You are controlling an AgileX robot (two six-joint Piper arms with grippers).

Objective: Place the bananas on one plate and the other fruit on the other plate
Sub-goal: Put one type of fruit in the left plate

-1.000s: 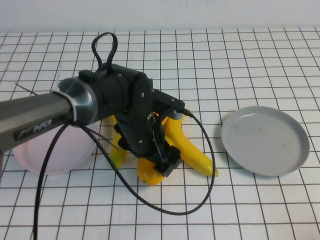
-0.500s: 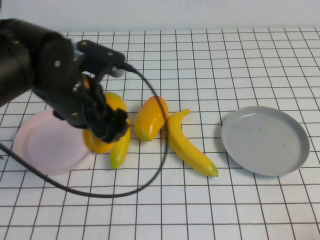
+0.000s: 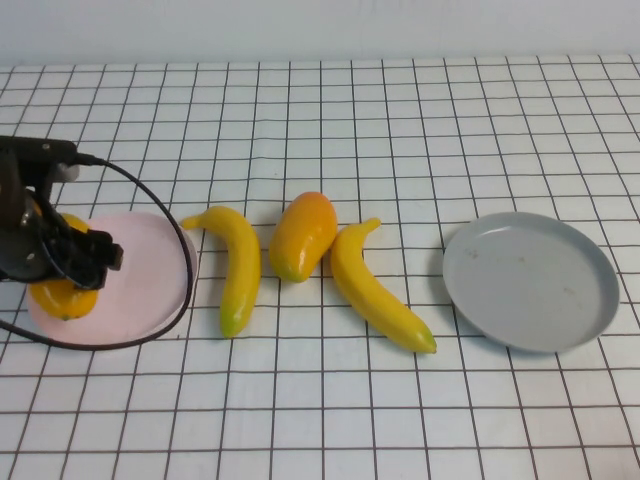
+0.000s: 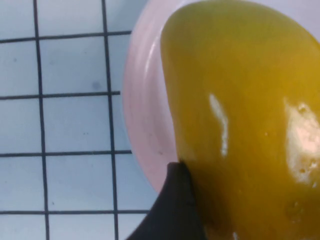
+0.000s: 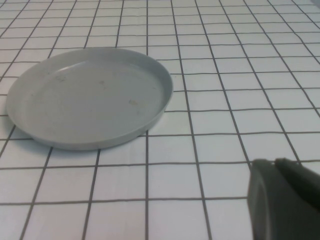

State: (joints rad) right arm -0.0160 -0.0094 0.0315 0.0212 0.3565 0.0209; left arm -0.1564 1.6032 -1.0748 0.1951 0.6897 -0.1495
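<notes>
Left gripper (image 3: 62, 280) grips mango (image 3: 62, 296) over pink plate (image 3: 145, 285) — right gripper (image 5: 282, 200) parked.

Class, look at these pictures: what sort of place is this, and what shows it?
Probably a robot test bench: a white gridded tabletop, toy-like bananas and plates, and the left gripper holding a mango-like fruit over the pink plate. The right gripper is unseen from above.

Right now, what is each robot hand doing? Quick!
Left gripper: over the pink plate, shut on one mango-like fruit.
Right gripper: near the grey plate, not visible from above; shut on nothing.
</notes>
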